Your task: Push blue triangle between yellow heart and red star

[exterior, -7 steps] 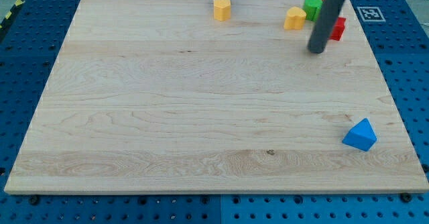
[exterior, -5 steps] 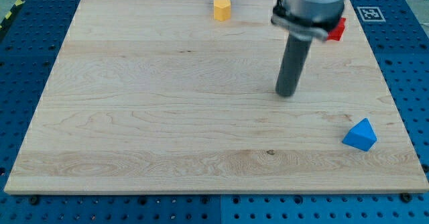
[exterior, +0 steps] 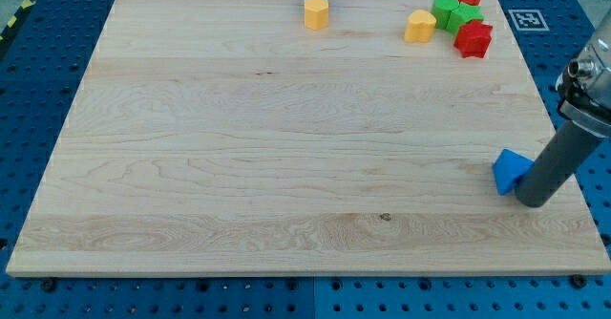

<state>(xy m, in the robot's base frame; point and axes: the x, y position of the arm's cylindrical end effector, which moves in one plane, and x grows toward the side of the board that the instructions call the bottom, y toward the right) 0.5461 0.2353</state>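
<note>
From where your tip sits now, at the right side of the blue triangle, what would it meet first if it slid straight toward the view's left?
My tip would meet the blue triangle first; it appears to touch it already, though depth is unclear.

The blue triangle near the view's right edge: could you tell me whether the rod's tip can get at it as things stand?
Probably yes. My tip sits right against the blue triangle, on its lower right side, with nothing between them; contact looks made or nearly so.

Pale wooden board (exterior: 239, 147) — smooth, matt grain — on perforated blue metal table (exterior: 38, 90).
</note>
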